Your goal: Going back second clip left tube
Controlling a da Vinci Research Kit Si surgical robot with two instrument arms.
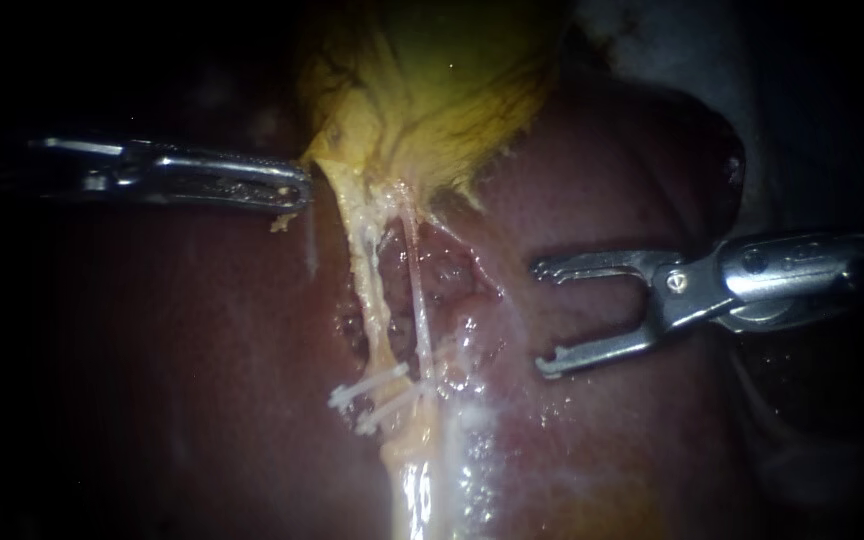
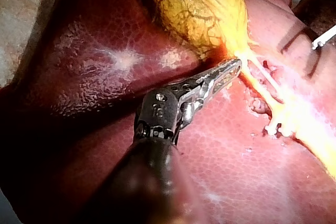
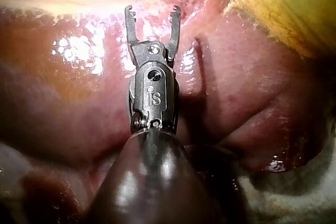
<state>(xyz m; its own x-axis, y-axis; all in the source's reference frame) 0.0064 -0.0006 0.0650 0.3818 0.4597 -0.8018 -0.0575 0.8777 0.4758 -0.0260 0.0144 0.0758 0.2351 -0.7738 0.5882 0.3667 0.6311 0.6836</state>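
The right instrument (image 3: pixel 152 11) is closest to its own camera, and its dark shaft fills the near part of the right wrist view. Its jaws stand wide open and nothing is in them. Under them lies the wet, red liver (image 1: pixel 182 380). In the endoscope view this instrument sits at the middle right, well apart from the tubes.

The left instrument (image 1: pixel 297 190) comes in at the upper left. Its jaws are closed and pinch the bottom edge of the yellow gallbladder (image 1: pixel 442 90), which fills the top middle.

The left tube (image 1: pixel 374 310) is thick and yellow. It runs down the middle of the frame from the gallbladder. A thin, pale right tube (image 1: pixel 415 290) lies just beside it. Two white clips (image 1: pixel 372 385) sit across the left tube, low in the middle, one just below the other.
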